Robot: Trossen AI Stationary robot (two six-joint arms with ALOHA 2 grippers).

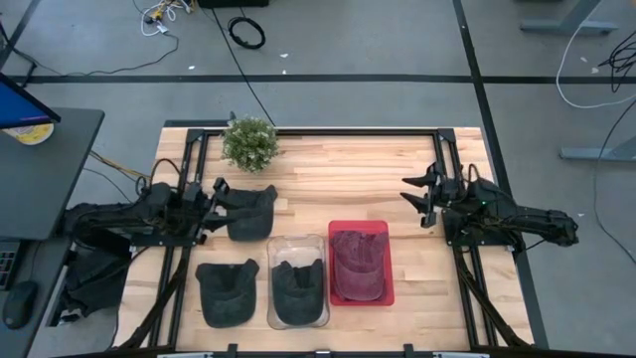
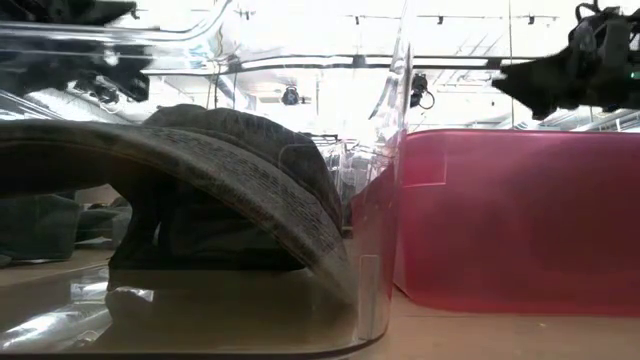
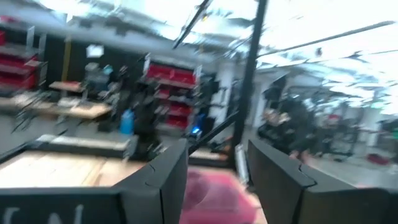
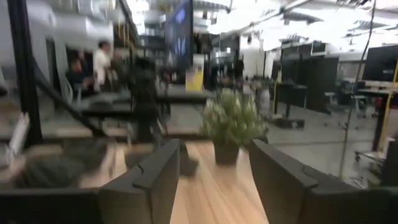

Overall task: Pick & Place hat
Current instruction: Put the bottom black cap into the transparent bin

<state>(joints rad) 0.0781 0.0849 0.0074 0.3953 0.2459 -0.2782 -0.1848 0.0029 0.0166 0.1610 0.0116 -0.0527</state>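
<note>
Currently, my stock-take of the tabletop [image 1: 328, 164] runs as follows.

Item: red bin [image 1: 361, 263], toward the near edge, right of centre. Holds one maroon hat [image 1: 358, 254]. I judge this one placed.

Item: clear bin [image 1: 297, 281], touching the red bin on its left side. Holds one dark hat [image 1: 296, 280], brim arched against the wall in the low view. I judge this one placed too.

Item: loose dark hat [image 1: 228, 285], lying flat on the wood just left of the clear bin, near the near-left corner. Not in any bin; nothing holds it.

Item: second loose dark hat [image 1: 250, 211], near the left edge, midway back, right at the tip of my left pincer [image 1: 221, 189]. From above I cannot tell whether the fingers touch it. The left wrist view shows the two fingers spread apart with nothing between them, so that pincer is open and empty.

Item: right pincer [image 1: 418, 191], near the right edge, well apart from every hat, fingers parted, holding nothing. Moving.

Item: potted plant [image 1: 249, 142], far edge, left of centre. Not part of the job.

Tally, as I read it: two hats binned, two left on the wood. No spare bin is visible for them.
</note>
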